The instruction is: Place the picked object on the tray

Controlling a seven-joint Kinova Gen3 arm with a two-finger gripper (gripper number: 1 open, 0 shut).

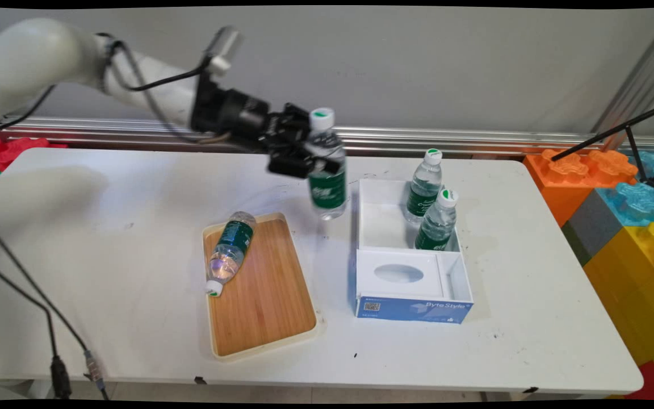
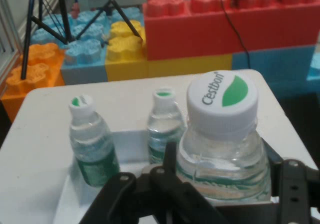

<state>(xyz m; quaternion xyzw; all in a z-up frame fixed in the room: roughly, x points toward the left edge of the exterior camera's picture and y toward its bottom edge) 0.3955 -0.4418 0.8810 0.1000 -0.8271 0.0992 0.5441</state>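
Observation:
My gripper (image 1: pixel 318 162) is shut on a clear water bottle (image 1: pixel 326 170) with a green label and white cap, held upright above the table just left of the white box (image 1: pixel 412 295). In the hand view the held bottle (image 2: pixel 222 144) fills the foreground between the black fingers (image 2: pixel 290 184). Two more upright bottles (image 1: pixel 424 184) (image 1: pixel 437 221) stand in the box's far compartment; the hand view shows them as a left bottle (image 2: pixel 90 144) and a middle bottle (image 2: pixel 164 126). Another bottle (image 1: pixel 229 250) lies on its side on the wooden tray (image 1: pixel 270 301).
Large coloured toy bricks (image 1: pixel 628 210) are stacked to the table's right, with a black tripod leg (image 1: pixel 639 136) over them. Black cables (image 1: pixel 37 307) hang at the left near the table's front edge. A metal rail (image 1: pixel 474 139) runs along the wall.

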